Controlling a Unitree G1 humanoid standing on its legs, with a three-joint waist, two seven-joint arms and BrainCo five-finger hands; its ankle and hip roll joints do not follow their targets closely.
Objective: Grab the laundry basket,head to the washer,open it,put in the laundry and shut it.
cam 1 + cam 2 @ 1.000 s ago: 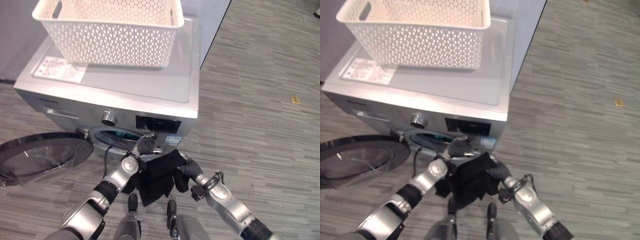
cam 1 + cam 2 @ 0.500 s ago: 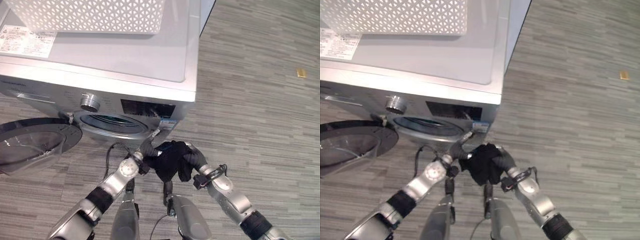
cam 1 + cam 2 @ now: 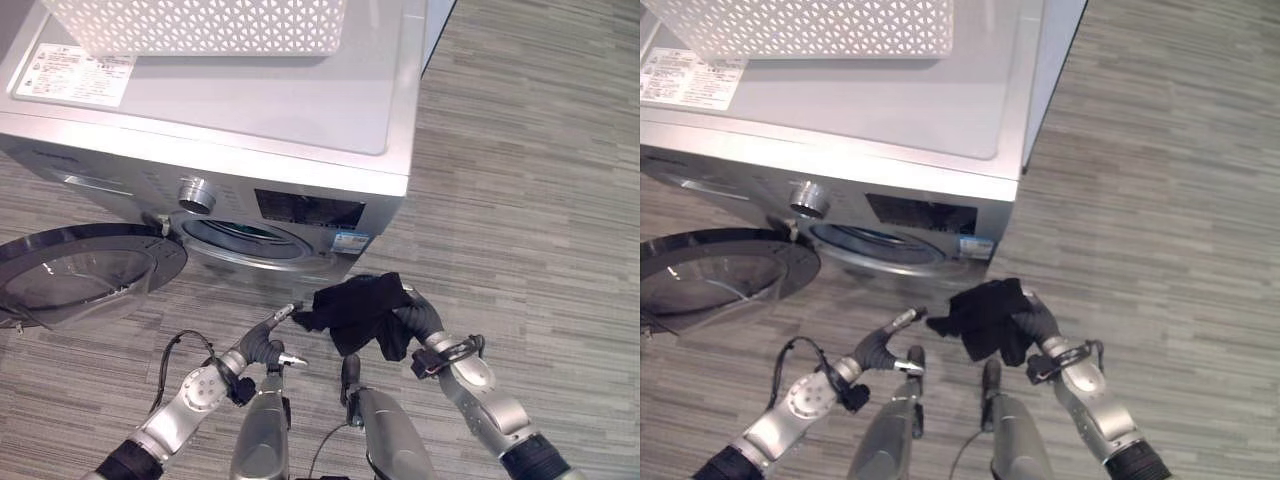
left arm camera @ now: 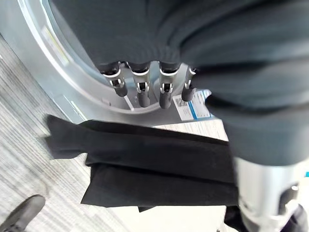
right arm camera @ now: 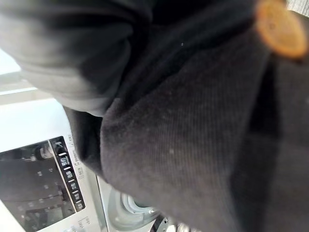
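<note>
A black garment (image 3: 355,305) hangs in front of the silver washer (image 3: 300,110), just right of and below its open drum mouth (image 3: 250,238). My right hand (image 3: 425,318) is shut on the garment, which drapes over its fingers and covers the right wrist view (image 5: 183,145). My left hand (image 3: 258,347) is lower and to the left, open, with one fingertip close to the garment's left corner. The left wrist view has straight fingers (image 4: 142,92) before the drum rim, with the garment (image 4: 159,169) beyond them. The white lattice laundry basket (image 3: 200,25) stands on the washer's top.
The round glass door (image 3: 80,275) is swung wide open to the left, low over the floor. The control panel (image 3: 310,208) and a dial (image 3: 197,193) face me. Grey striped floor (image 3: 530,200) stretches to the right of the washer.
The view has shifted. My left hand has come off the garment and dropped back to the lower left. The right hand still holds the garment, now spread a little wider.
</note>
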